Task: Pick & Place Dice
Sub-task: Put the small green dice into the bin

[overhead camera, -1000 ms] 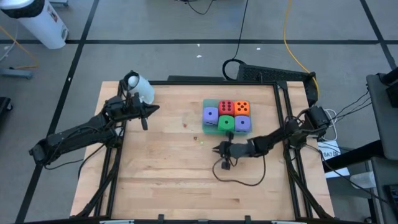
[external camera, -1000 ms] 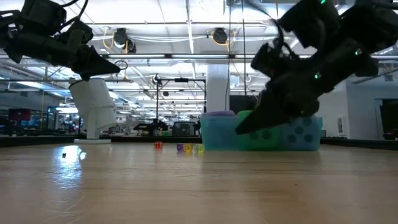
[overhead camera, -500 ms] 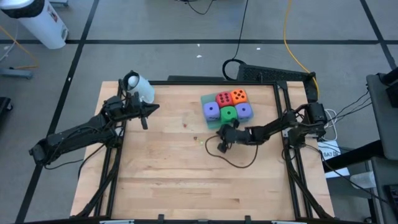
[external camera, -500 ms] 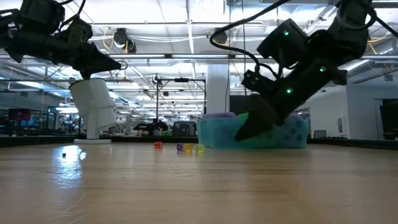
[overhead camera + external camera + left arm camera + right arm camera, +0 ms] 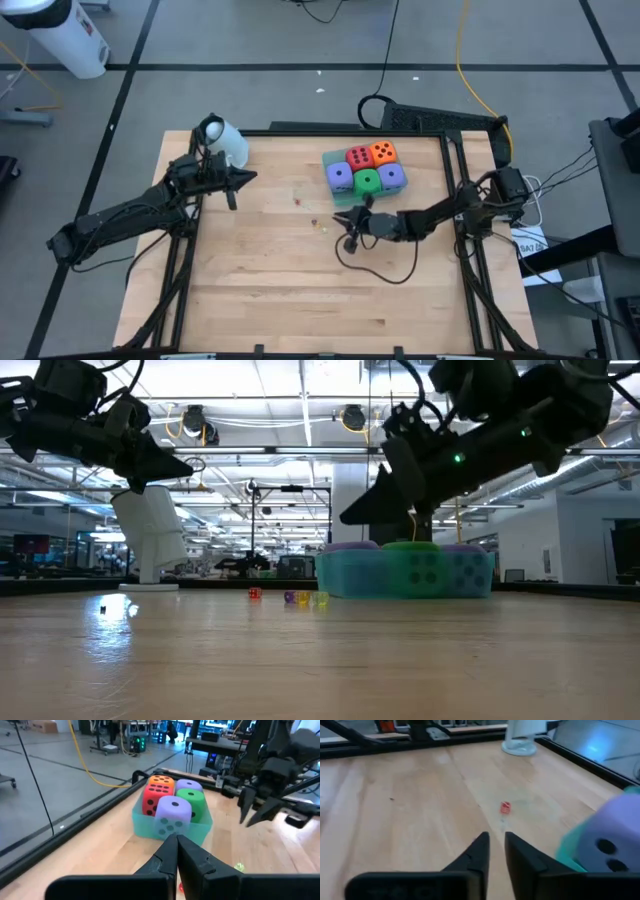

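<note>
Five soft foam dice (image 5: 364,171) with dark pips (red, orange, green, two purple-blue) sit packed together in a flat translucent green tray (image 5: 338,196), upper centre of the pale wooden bench (image 5: 260,280) in the high view. Right pincer (image 5: 349,243): just below the tray, fingers a narrow slit apart, holding nothing. Left pincer (image 5: 238,179): upper left, beside a white cylinder (image 5: 224,140), closed and empty.
</note>
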You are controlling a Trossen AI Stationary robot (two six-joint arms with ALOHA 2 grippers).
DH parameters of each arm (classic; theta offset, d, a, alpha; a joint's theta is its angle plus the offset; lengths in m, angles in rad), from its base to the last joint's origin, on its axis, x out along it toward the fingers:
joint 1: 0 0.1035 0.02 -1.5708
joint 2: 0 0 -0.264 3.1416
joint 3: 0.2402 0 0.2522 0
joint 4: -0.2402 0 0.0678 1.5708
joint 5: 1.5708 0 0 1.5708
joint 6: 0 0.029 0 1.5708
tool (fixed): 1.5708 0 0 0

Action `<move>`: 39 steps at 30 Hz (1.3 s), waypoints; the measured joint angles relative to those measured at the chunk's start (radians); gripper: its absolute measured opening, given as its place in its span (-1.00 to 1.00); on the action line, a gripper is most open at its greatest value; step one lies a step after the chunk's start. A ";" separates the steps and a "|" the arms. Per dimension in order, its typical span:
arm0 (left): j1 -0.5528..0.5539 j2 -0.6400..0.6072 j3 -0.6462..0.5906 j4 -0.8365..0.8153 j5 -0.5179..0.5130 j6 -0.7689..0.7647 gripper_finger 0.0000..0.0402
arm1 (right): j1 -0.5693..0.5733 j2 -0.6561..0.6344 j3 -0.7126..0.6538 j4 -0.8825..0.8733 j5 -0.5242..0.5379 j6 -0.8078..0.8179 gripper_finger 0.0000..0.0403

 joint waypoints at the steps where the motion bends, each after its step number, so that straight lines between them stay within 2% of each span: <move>1: 0.000 0.000 0.000 -0.004 0.000 -0.001 -0.93 | 0.011 0.000 0.011 -0.008 0.000 0.000 -0.73; 8: 0.000 0.000 0.000 0.006 0.000 -0.025 -0.93 | 0.031 0.071 0.116 -0.134 0.003 0.033 -0.33; 12: 0.000 0.000 0.000 0.004 0.000 -0.035 -0.93 | 0.034 0.142 0.145 -0.144 0.026 0.083 -0.19; 20: 0.000 0.000 0.000 -0.004 0.000 -0.046 -0.93 | 0.063 0.239 0.168 -0.066 0.031 0.051 -0.23; 24: 0.000 0.000 0.000 -0.004 0.000 -0.046 -0.93 | 0.079 0.269 0.167 -0.076 0.106 0.036 -0.24; 31: 0.000 0.000 0.000 -0.004 -0.002 -0.046 -0.93 | 0.068 0.282 0.167 -0.082 0.097 0.064 -0.14; 35: 0.000 0.000 0.000 -0.004 -0.003 -0.046 -0.93 | 0.067 0.282 0.167 -0.066 0.029 0.068 -0.05; 39: 0.000 0.000 0.000 -0.004 -0.003 -0.046 -0.93 | 0.054 0.282 0.167 -0.078 0.020 0.131 0.03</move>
